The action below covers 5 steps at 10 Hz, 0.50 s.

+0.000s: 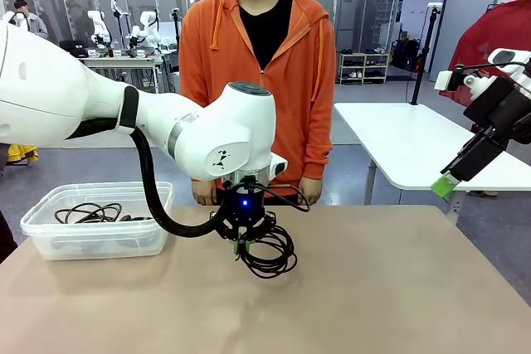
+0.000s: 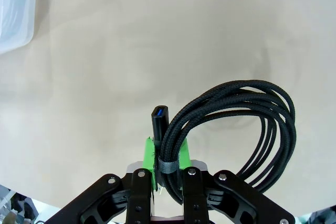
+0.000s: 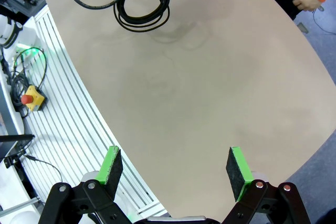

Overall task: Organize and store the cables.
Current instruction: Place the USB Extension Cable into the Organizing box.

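Note:
A coil of braided black cable (image 1: 270, 256) hangs a little above the tan table (image 1: 390, 288), near the middle. My left gripper (image 1: 241, 244) is shut on it from above. In the left wrist view the left gripper (image 2: 167, 157) pinches the cable coil (image 2: 262, 129) between its green pads (image 2: 150, 156) at a grey band, and a plug (image 2: 159, 121) sticks out beyond the fingertips. My right gripper (image 1: 446, 181) hangs high at the right, off the table's edge. Its wrist view shows the right gripper (image 3: 174, 169) open, with nothing between its pads (image 3: 111, 163), and the held coil (image 3: 142, 8) far off.
A clear plastic bin (image 1: 41, 225) with more black cables (image 1: 90, 214) stands at the table's left, and its corner (image 2: 16, 19) shows in the left wrist view. A person in an orange hoodie (image 1: 257, 80) stands at the far edge, hands low. A white table (image 1: 415, 143) stands behind at the right.

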{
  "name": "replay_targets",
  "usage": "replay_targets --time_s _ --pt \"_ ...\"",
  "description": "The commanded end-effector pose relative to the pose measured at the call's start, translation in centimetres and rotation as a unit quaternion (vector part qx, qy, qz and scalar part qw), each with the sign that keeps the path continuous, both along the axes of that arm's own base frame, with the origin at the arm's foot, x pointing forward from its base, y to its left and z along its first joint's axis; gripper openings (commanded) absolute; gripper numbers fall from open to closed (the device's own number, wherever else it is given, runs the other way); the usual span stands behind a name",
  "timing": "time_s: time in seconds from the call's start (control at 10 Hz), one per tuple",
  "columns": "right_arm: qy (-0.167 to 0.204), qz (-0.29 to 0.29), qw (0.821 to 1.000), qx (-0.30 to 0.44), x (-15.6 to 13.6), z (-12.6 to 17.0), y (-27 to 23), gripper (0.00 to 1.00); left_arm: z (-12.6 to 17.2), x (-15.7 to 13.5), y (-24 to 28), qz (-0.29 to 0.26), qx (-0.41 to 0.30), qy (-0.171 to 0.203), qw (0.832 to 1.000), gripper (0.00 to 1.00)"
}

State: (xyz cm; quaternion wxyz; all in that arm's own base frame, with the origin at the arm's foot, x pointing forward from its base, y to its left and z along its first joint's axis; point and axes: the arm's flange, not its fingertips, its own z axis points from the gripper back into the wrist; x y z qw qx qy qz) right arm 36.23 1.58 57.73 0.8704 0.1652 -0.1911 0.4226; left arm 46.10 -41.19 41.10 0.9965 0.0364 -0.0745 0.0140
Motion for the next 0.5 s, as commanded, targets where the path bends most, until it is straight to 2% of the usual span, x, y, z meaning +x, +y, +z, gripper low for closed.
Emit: replay_targets --time_s 0.0,0.2,0.4 --pt "0.002 -0.012 1.000 0.002 0.2 0.3 0.2 1.00 1.9 -0.3 1.0 -0.031 -0.011 -0.016 0.999 0.19" --pt "0.002 -0.012 1.000 0.002 0.2 0.3 0.2 1.00 6.4 -1.2 4.4 -0.095 0.023 -0.032 0.995 0.19" --pt "0.002 -0.012 1.000 0.002 0.2 0.3 0.2 1.00 9.7 -1.2 8.6 -0.128 0.032 -0.038 0.990 0.19"
